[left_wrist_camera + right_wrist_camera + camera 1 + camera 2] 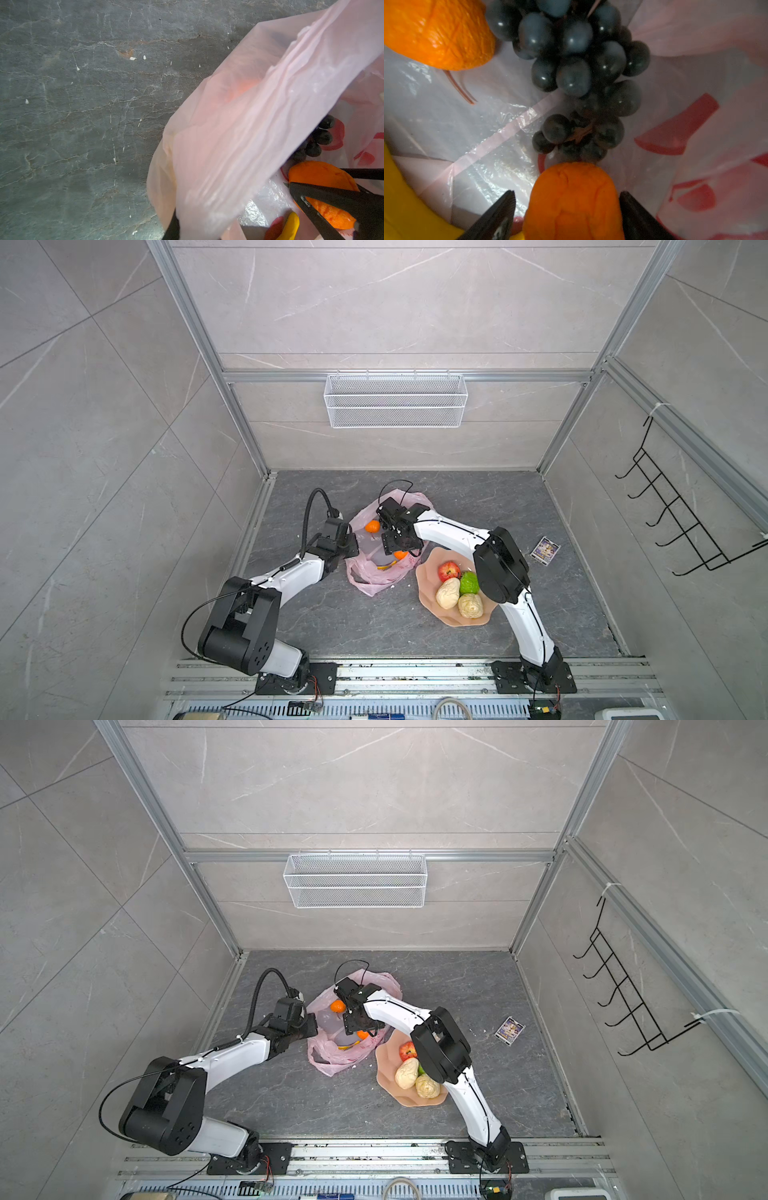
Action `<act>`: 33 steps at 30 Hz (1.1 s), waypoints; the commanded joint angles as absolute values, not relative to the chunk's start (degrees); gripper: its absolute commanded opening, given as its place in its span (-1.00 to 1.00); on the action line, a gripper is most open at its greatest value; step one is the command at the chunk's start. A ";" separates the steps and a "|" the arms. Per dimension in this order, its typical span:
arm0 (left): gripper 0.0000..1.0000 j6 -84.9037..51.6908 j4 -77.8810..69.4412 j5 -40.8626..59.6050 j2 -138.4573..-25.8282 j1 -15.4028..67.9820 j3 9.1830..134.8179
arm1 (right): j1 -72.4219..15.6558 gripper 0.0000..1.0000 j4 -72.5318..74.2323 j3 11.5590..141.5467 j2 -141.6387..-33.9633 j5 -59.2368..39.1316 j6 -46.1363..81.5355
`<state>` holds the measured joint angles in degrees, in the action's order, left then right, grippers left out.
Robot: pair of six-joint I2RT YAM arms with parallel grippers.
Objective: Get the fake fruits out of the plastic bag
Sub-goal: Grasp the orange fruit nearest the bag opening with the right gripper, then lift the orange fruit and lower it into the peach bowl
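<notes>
Nearest me, on the right, the peach dish (426,576) already has the red apple (449,571), the bumpy green fruit (469,583) and two beige lumpy fruits (447,593) on it. Just to its left lies the pink plastic bag (370,580), with a yellow banana (292,226) at its near end. The right gripper (567,193) is down inside the bag, its jaws wide and straddling an orange (571,207). One finger looks to be against it, while the other shows a sliver of film between them. My worry is that as those jaws close they could nip the crinkly film under the fruit and haul the whole bag up, or the round orange could squirt out sideways. At the bag's left edge, the left gripper (352,546) is clamped tight on the rim. If that thin plastic slips free, the mouth would likely sag over the right gripper. Farther in sits the dark grape bunch (579,68), just beyond the straddled orange, and a careless lift might drag it along. The second orange (372,526) lies at the far side.
</notes>
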<state>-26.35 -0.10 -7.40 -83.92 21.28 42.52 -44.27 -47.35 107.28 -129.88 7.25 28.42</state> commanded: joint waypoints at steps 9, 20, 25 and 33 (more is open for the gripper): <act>-1.00 -25.18 -0.52 -8.18 -83.41 21.46 44.56 | -44.00 0.39 -49.83 109.36 -130.25 6.06 27.60; -1.00 -25.36 -0.50 -8.00 -83.50 21.45 44.65 | -44.65 0.30 -49.00 108.65 -125.42 5.23 26.58; -1.00 -25.15 -0.34 -7.91 -83.34 21.46 44.74 | -44.93 0.27 -47.67 106.36 -121.91 4.76 26.52; -1.00 -25.01 -0.31 -8.14 -83.50 21.48 44.69 | -44.91 0.23 -46.52 102.17 -114.95 4.04 26.02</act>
<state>-26.33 -0.05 -7.40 -83.92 21.28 42.52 -44.56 -46.61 103.92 -118.39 4.40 27.14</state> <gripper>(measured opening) 0.046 0.621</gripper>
